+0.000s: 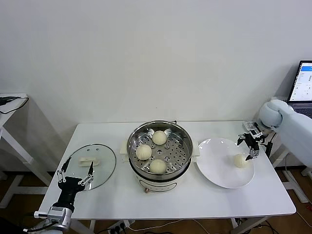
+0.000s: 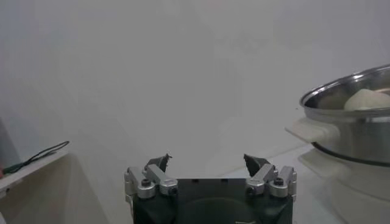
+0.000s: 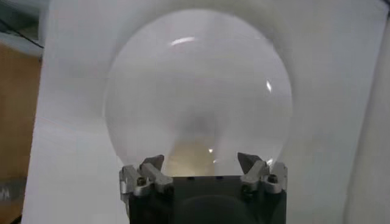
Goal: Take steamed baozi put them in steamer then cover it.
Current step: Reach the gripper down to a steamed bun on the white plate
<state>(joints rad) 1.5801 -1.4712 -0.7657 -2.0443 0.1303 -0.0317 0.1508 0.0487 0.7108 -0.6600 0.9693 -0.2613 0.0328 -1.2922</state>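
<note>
Risk: last baozi [image 1: 240, 160] sits toward the right edge of the white plate [image 1: 219, 168]; an off-centre pinch could roll it over the rim
Right gripper [image 1: 251, 145]: released, jaws spread, just above that bun
Steamer [image 1: 160, 152]: mid-table, three buns on its tray, room at the right side
Cover [image 1: 92, 159]: flat on the table at left
Left gripper [image 1: 75, 171]: released, at the cover's near edge
Room: table edge close beyond the plate; steamer wall must be cleared
</note>
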